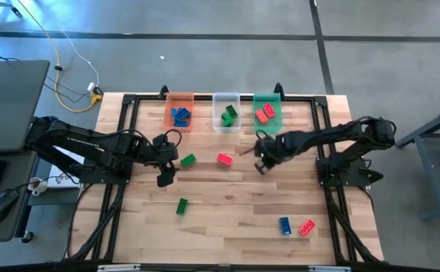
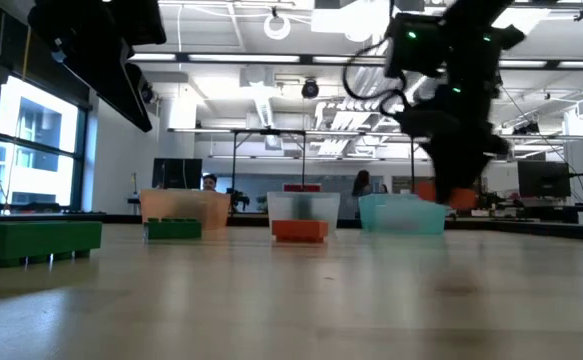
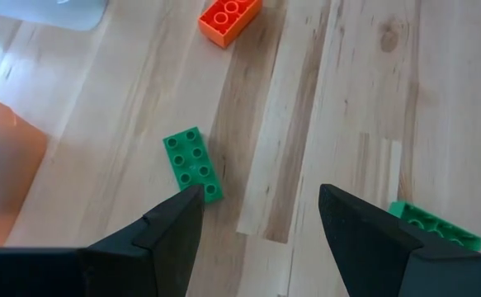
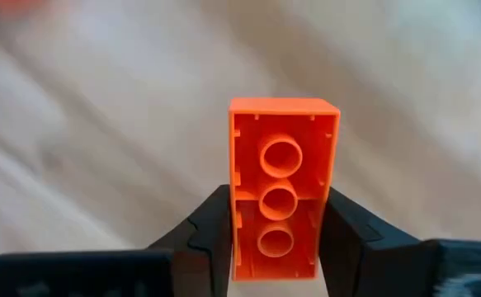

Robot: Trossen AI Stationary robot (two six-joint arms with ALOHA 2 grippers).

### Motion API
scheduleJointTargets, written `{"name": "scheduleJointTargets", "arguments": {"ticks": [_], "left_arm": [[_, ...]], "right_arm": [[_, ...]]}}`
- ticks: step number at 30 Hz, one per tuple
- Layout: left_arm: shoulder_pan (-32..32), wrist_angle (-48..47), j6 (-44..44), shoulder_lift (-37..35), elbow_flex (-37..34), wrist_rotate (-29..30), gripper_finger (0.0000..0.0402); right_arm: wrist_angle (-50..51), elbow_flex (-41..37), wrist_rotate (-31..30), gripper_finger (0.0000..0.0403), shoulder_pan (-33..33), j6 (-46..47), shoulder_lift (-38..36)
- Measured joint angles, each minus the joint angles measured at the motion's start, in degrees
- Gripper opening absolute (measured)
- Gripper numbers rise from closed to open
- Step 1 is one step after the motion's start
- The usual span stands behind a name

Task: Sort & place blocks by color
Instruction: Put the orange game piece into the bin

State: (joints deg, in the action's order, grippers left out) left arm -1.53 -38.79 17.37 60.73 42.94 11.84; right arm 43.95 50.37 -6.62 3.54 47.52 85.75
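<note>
Right wrist view, red block (image 4: 281, 194) clamped between right gripper (image 4: 277, 231) fingers

Three bins (image 1: 226, 112) stand side by side along the tabletop's (image 1: 227, 204) far edge, each holding blocks (image 1: 180, 115). Two loose blocks (image 1: 189, 159) lie mid-table between the arms, one (image 1: 182, 205) nearer the front, two (image 1: 296, 226) at the front right.

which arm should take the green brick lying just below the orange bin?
Left. The left gripper hangs open just left of the green brick, which lies free on the table. The right gripper is busy: shut on a red brick near the green bin.
</note>
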Motion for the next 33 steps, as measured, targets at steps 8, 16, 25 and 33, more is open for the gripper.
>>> {"name": "scheduleJointTargets", "arguments": {"ticks": [8,16,25,33], "left_arm": [[0.0,0.1,0.0,0.0,0.0,2.0,0.0227],[0.0,0.1,0.0,0.0,0.0,2.5,0.0227],[0.0,1.9,0.5,0.0,0.0,2.8,0.0227],[0.3,6.1,0.5,0.0,0.0,3.8,0.0227]], "right_arm": [[0.1,11.8,-8.3,0.0108,8.1,-12.4,0.0],[-2.3,19.3,-18.0,0.0108,17.0,-24.6,0.0],[-6.9,15.7,-13.1,0.0108,26.8,-27.0,1.8],[-6.8,12.4,-6.0,0.0108,30.8,-26.9,5.9]]}}
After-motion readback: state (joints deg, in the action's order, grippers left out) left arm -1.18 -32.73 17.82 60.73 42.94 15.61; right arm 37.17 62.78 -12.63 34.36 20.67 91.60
